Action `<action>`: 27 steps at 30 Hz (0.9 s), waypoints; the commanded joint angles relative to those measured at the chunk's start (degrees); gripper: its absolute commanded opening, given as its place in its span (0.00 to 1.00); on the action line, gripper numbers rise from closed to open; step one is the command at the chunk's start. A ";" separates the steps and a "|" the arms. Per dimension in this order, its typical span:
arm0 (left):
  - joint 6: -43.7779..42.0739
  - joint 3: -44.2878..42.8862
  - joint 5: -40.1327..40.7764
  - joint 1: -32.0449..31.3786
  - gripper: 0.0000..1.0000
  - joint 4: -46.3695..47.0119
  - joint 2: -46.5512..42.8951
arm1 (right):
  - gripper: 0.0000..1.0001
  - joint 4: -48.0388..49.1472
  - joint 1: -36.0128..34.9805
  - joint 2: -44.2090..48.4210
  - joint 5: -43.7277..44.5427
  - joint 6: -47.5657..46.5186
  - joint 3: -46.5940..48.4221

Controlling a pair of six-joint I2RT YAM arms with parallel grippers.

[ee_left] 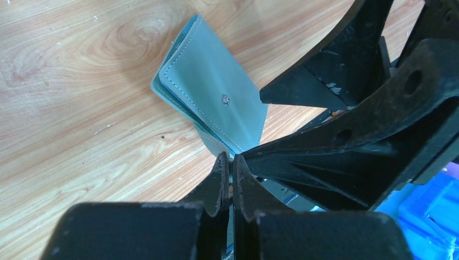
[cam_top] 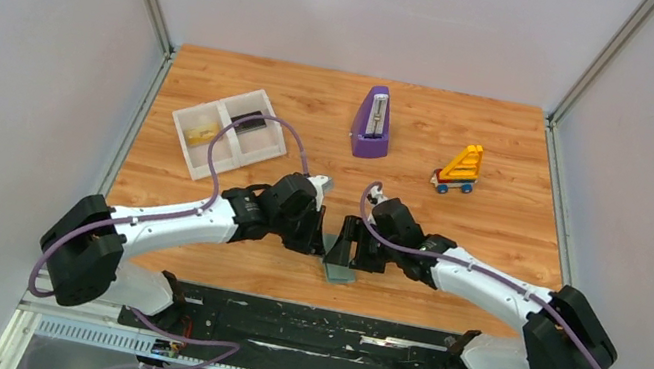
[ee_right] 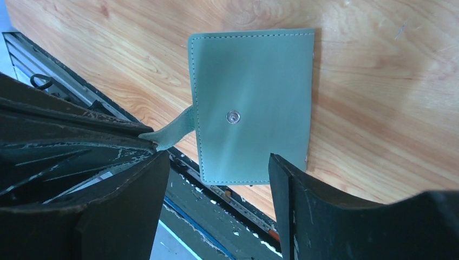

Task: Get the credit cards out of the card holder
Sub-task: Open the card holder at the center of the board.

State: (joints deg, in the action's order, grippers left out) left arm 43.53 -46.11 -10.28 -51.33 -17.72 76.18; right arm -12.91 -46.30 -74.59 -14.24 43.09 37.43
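The pale teal card holder [ee_right: 251,103] hangs folded shut above the table's near edge, snap button up, also seen in the left wrist view [ee_left: 211,92] and from above [cam_top: 338,270]. My left gripper [ee_left: 231,160] is shut on its strap tab [ee_right: 172,132]. My right gripper [ee_right: 217,157] is open, its fingers standing wide to either side of the holder's near edge and gripping nothing. A yellowish credit card [cam_top: 202,134] and a dark one [cam_top: 253,123] lie in the white tray [cam_top: 187,117].
A purple metronome [cam_top: 372,124] stands at the back centre. A yellow toy car [cam_top: 459,168] sits to its right. The black mounting rail [cam_top: 308,328] runs just past the table's near edge, below the holder. Both arms crowd the near centre.
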 commanded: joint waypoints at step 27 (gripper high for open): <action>1.57 -2.97 -1.07 0.20 0.00 -1.08 -1.67 | 0.75 -0.20 -3.14 -7.19 1.83 3.40 2.54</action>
State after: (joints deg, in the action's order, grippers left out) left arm 44.66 -46.17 -10.50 -51.22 -18.50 76.18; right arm -13.02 -48.34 -79.66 -11.86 45.12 38.39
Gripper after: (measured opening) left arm 0.016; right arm 0.747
